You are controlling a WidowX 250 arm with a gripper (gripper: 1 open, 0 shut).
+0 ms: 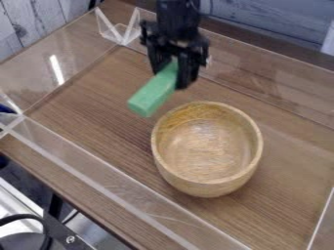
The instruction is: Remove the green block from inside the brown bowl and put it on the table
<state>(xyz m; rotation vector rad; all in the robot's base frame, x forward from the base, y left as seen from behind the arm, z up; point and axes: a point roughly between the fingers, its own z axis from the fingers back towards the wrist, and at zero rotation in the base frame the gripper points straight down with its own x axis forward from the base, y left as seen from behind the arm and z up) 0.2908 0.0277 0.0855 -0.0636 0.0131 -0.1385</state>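
Note:
The green block (152, 94) hangs tilted in the air to the upper left of the brown bowl (208, 149), its lower end pointing toward the front left. My gripper (175, 70) is shut on the block's upper end, the black fingers on either side of it. The bowl stands with nothing inside it, its pale wooden inside fully in view. Under the block lies bare wood-grain table (104, 107).
Clear acrylic walls (78, 161) edge the table on the front left and at the back. A small clear bracket (120, 26) stands at the back left corner. A dark cable (26, 234) lies outside the wall at the front left.

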